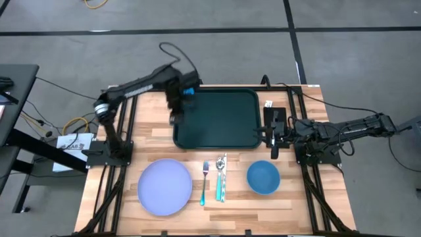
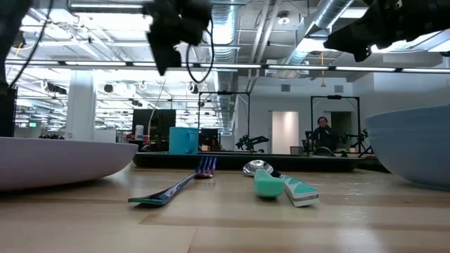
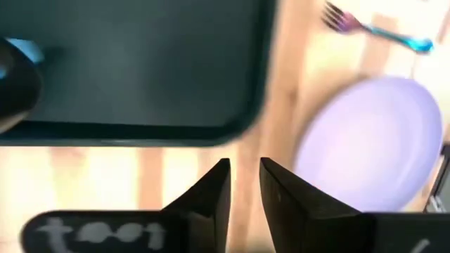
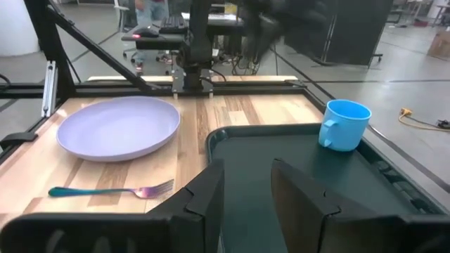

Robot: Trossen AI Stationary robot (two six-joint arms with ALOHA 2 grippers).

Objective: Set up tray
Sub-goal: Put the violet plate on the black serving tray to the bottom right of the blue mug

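Looking at the high view first: tray (image 1: 217, 118) sits at the table's far edge, centred, dark green, blue mug (image 1: 190, 91) already in its far-left corner. Left gripper (image 1: 175, 117) hangs over the tray's left rim; right gripper (image 1: 274, 146) sits just off the tray's right rim near the front corner. Purple plate (image 1: 164, 186), fork (image 1: 204, 182), spoon (image 1: 221, 176) and blue bowl (image 1: 264, 177) line the table's near edge, all off the tray.

Low view: plate rim (image 2: 63, 160) and bowl wall (image 2: 415, 144) crop the sides, fork (image 2: 172, 188) and spoon (image 2: 278, 181) in the middle. Tray shows only as a thin dark strip (image 2: 246, 161) behind them. Both arms are dark shapes at the top, grippers unreadable here.

Left wrist view: left gripper (image 3: 244, 184) fingers stand slightly parted, nothing between them, over bare wood by the tray's corner (image 3: 140, 70). Plate (image 3: 373, 144) and fork (image 3: 373, 29) beyond. Blurred, so edges are soft.

Right wrist view: right gripper (image 4: 247, 184) parted and empty, pointing across the tray (image 4: 295, 169) towards mug (image 4: 344, 124), plate (image 4: 118, 126), fork (image 4: 112, 190).

Handling guess: tray is stiff, light plastic, likely slick; the raised rim is the only place to pinch, best mid-side. Shoving it risks tipping the mug. Bowl and spoon are out of both wrist views.
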